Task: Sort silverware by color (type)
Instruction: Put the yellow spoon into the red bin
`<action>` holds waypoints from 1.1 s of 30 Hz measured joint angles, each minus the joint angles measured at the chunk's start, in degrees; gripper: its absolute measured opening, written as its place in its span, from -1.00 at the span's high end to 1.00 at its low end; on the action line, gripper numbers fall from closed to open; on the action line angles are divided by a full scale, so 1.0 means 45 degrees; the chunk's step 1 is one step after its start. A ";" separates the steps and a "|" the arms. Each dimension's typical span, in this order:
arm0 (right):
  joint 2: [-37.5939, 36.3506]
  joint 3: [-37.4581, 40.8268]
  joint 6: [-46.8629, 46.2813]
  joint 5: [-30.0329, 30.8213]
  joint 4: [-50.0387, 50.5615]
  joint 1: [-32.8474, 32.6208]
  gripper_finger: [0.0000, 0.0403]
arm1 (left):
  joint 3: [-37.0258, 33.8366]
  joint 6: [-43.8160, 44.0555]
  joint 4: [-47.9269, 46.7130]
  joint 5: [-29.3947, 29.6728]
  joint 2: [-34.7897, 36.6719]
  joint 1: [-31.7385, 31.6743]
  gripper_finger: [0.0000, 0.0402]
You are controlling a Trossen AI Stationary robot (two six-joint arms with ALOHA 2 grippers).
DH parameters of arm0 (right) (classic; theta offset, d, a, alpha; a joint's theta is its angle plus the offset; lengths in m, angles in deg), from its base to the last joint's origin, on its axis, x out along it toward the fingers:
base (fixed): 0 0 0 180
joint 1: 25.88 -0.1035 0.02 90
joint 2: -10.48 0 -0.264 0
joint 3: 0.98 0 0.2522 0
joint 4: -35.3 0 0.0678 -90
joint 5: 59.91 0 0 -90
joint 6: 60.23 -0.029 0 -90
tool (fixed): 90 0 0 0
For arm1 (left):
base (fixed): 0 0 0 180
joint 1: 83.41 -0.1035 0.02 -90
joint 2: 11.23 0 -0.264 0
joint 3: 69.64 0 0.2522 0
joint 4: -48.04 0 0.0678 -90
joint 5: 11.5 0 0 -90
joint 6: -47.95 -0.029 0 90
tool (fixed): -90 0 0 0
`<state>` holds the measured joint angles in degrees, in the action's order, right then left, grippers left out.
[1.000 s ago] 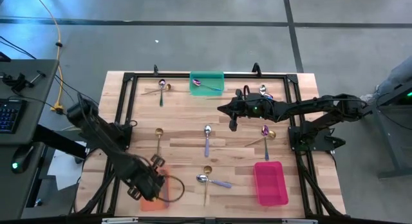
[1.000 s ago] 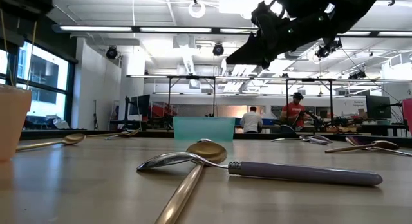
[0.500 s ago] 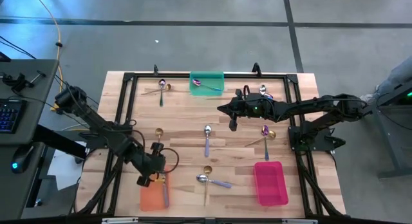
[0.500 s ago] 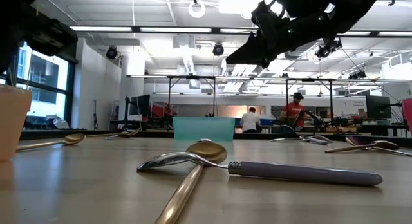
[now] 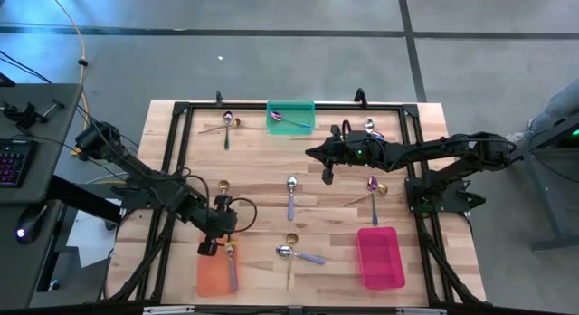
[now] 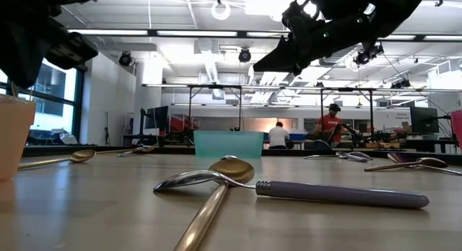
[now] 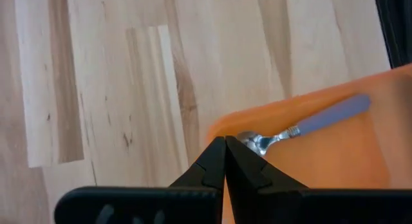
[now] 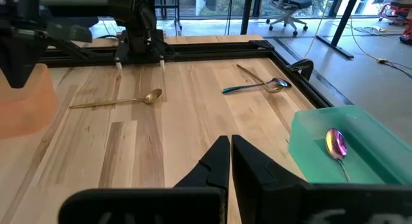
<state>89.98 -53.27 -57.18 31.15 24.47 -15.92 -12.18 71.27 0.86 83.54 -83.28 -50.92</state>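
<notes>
Wooden surface (image 5: 262,166) holding three flat trays and a scatter of small spoons. Orange tray (image 5: 215,272), near-left: one silver spoon with lavender handle (image 7: 309,125) already inside. Green tray (image 5: 290,117), far middle: one iridescent spoon (image 8: 337,145) inside. Pink tray (image 5: 379,257), near-right: nothing visible in it. Loose on the surface: a gold spoon (image 5: 222,195) just beyond the orange tray; a lavender-handled spoon (image 5: 290,195) at centre; a gold spoon (image 5: 289,254) crossed with a lavender-handled spoon (image 5: 301,254) near the front; a crossed group of spoons (image 5: 372,190) beyond the pink tray; a pair of spoons (image 5: 227,125) at the far left; a spoon or two (image 5: 370,128) at the far right, too small to sort by colour. Left hand (image 5: 213,243): clenched and empty, fingers pressed together, hanging over the far edge of the orange tray just above the spoon lying there. Right hand (image 5: 327,175): clenched, empty, raised over the middle of the surface. Judgement: sorting is at an early stage, two spoons placed, most of them unsorted, no gold spoon yet in a tray.
</notes>
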 joint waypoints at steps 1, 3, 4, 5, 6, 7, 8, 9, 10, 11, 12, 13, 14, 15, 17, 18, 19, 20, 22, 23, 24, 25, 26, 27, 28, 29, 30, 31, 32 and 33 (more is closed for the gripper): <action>0.0000 -0.0002 -0.0002 0.0000 0.0028 0.0000 1.00 | 0.0000 0.0014 0.0006 -0.0035 0.0000 -0.0078 1.00; 0.0000 0.0000 -0.0002 0.0000 0.0079 0.0000 1.00 | 0.0000 0.0028 -0.0006 -0.0121 0.0000 -0.0211 1.00; 0.0000 -0.0002 0.0000 0.0000 0.0079 0.0000 1.00 | 0.0000 0.0031 -0.0030 -0.0121 0.0000 -0.0273 1.00; 0.0000 -0.0004 0.0011 0.0000 0.0085 0.0000 1.00 | 0.0000 0.0028 -0.0040 -0.0111 0.0000 -0.0358 1.00; 0.0000 0.0000 0.0097 0.0000 0.0103 0.0000 1.00 | 0.0000 0.0030 -0.0030 -0.0082 0.0000 -0.0461 1.00; 0.0000 -0.0002 0.0153 0.0000 0.0122 0.0000 1.00 | 0.0000 0.0072 -0.0022 -0.0074 0.0000 -0.0561 1.00; 0.0000 -0.0005 0.0233 0.0000 0.0123 0.0001 1.00 | 0.0000 0.0134 -0.0026 -0.0064 0.0000 -0.0660 1.00; 0.0000 -0.0002 0.0346 0.0000 0.0123 0.0000 1.00 | 0.0000 0.0189 -0.0026 -0.0055 0.0000 -0.0713 1.00; 0.0000 -0.0004 0.0430 0.0000 0.0120 0.0001 1.00 | 0.0000 0.0247 -0.0026 0.0009 0.0000 -0.0754 1.00; 0.0000 -0.0005 0.0486 0.0000 0.0118 0.0003 1.00 | 0.0000 0.0293 -0.0012 0.0094 0.0042 -0.0754 1.00; 0.0000 -0.0001 0.0513 0.0000 0.0118 0.0000 1.00 | -0.0005 0.0343 0.0031 0.0182 0.0128 -0.0745 1.00; 0.0000 -0.0001 0.0525 0.0000 0.0119 0.0004 1.00 | -0.0005 0.0344 0.0138 0.0322 0.0211 -0.0740 1.00; 0.0000 -0.0005 0.0525 0.0000 0.0132 0.0000 1.00 | -0.0005 0.0331 0.0204 0.0410 0.0306 -0.0740 1.00; 0.0000 -0.0004 0.0525 0.0000 0.0163 0.0001 1.00 | -0.0005 0.0264 0.0171 0.0579 0.0422 -0.0744 1.00; 0.0000 -0.0003 0.0446 0.0000 0.0223 0.0003 1.00 | -0.0005 0.0122 0.0182 0.0857 0.0700 -0.0809 1.00; 0.0000 -0.0003 0.0412 -0.0003 0.0244 0.0000 1.00 | -0.0005 0.0046 0.0200 0.0906 0.0848 -0.0881 1.00; 0.0000 -0.0003 0.0382 0.0000 0.0259 0.0000 1.00 | -0.0005 -0.0040 0.0192 0.0909 0.1002 -0.0965 1.00; 0.0000 0.0000 0.0373 0.0000 0.0254 0.0000 1.00 | -0.0005 -0.0179 0.0207 0.0913 0.1148 -0.1043 1.00; 0.0000 0.0000 0.0359 0.0000 0.0249 0.0005 1.00 | -0.0005 -0.0582 0.0426 0.0912 0.1450 -0.1265 1.00; 0.0000 0.0000 0.0334 0.0000 0.0236 0.0000 1.00 | -0.0005 -0.0813 0.0515 0.0912 0.1565 -0.1372 1.00; 0.0000 -0.0005 0.0330 0.0000 0.0222 0.0004 1.00 | -0.0005 -0.1080 0.0593 0.0912 0.1689 -0.1514 1.00; 0.0000 -0.0002 0.0330 0.0000 0.0215 0.0000 1.00 | -0.0008 -0.1372 0.0778 0.0909 0.1795 -0.1662 1.00; 0.0000 0.0000 0.0330 -0.0001 0.0203 0.0000 1.00 | -0.0010 -0.1678 0.1005 0.0897 0.1905 -0.1813 1.00; 0.0000 0.0000 0.0330 0.0000 0.0202 0.0000 1.00 | -0.0010 -0.2004 0.1217 0.0829 0.2014 -0.1978 1.00; 0.0000 0.0000 0.0330 0.0000 0.0221 0.0000 1.00 | -0.0041 -0.2339 0.1479 0.0725 0.2104 -0.2140 1.00; 0.0000 0.0000 0.0330 0.0000 0.0259 0.0000 1.00 | -0.0215 -0.2649 0.1984 0.0600 0.2216 -0.2311 1.00; 0.0000 0.0000 0.0330 0.0000 0.0273 0.0000 1.00 | -0.0522 -0.2912 0.2567 0.0399 0.2381 -0.2505 1.00; 0.0000 0.0000 0.0330 0.0000 0.0268 0.0004 1.00 | -0.0936 -0.3061 0.3243 0.0129 0.2561 -0.2715 1.00; 0.0000 0.0000 0.0330 -0.0002 0.0259 0.0003 1.00 | -0.1469 -0.3115 0.4110 -0.0257 0.2738 -0.3011 1.00; 0.0000 0.0000 0.0330 0.0000 0.0263 0.0005 1.00 | -0.1998 -0.3108 0.4973 -0.0651 0.2876 -0.3312 1.00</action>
<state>89.98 -53.27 -55.69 31.15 25.66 -15.90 -21.17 57.28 23.24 80.61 -70.34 -65.82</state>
